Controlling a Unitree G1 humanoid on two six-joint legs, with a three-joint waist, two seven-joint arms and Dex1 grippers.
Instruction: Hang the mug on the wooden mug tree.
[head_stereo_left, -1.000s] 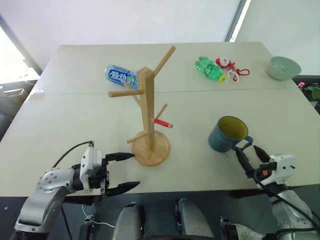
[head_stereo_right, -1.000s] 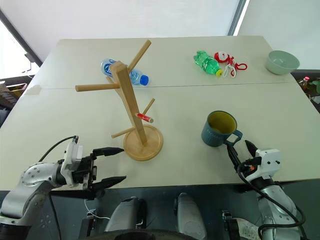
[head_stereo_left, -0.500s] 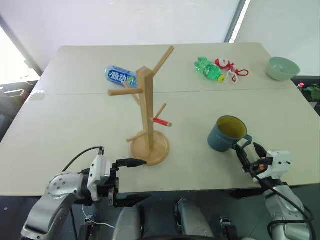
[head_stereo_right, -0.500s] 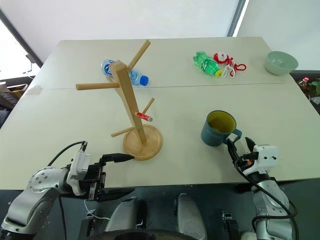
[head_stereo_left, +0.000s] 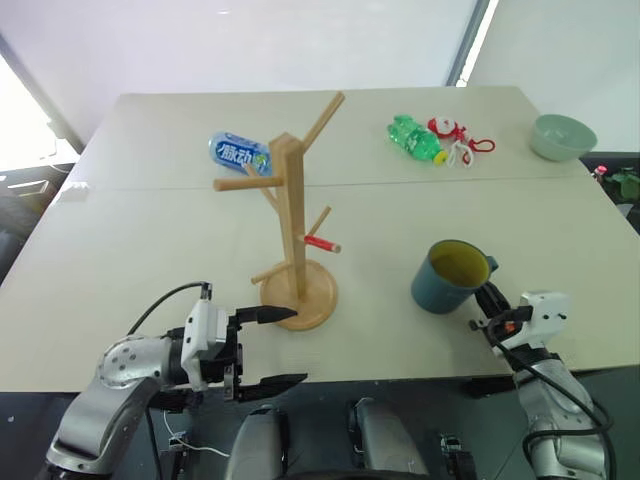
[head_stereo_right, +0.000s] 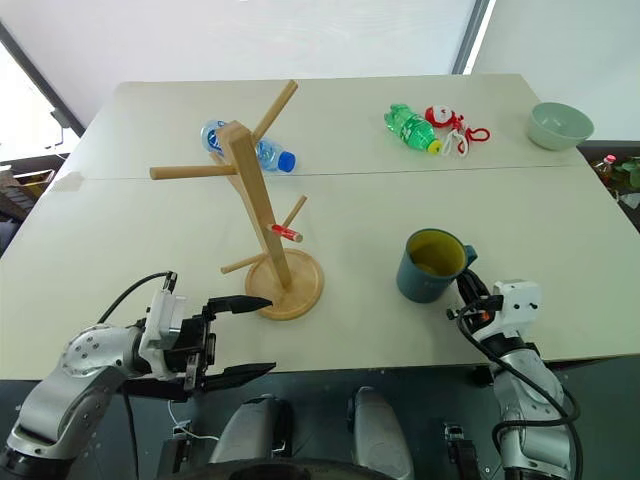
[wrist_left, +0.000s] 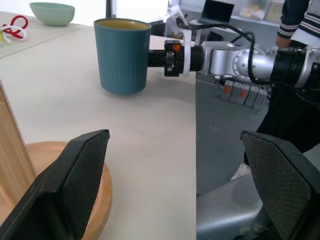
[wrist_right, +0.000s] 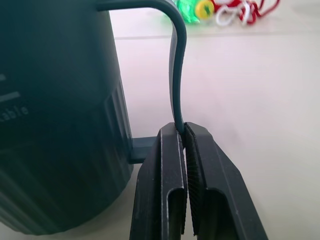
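- Left eye view puts your left claw (head_stereo_left: 270, 347) at the near-left edge of the desk (head_stereo_left: 130, 250); its two black fingers are spread wide apart and grip nothing, the upper fingertip just beside the round base of the wooden mug tree (head_stereo_left: 293, 240).
- You see the wooden mug tree standing upright near the middle of the desk, left of the mug, with angled pegs and one short peg tipped red on its right side.
- Behind the tree, a blue-labelled bottle (head_stereo_left: 241, 153) lies on its side at the far part of the desk.
- Further right at the far side, you have a green bottle (head_stereo_left: 416, 138) lying down, with a red and white toy (head_stereo_left: 458, 136) just beside it.
- The mug (head_stereo_left: 452, 275), teal outside and yellow-green inside, sits at the near-right part of the desk, well apart from the tree, and looks tilted slightly.
- Your right claw (wrist_right: 184, 132) is pressed together on the mug's thin loop handle, pinching it between both fingers.
- At the far-right corner, a pale green bowl (head_stereo_left: 564, 135) rests on the desk.
- In the left wrist view, a person in dark clothes (wrist_left: 292, 75) stands beyond the desk edge.
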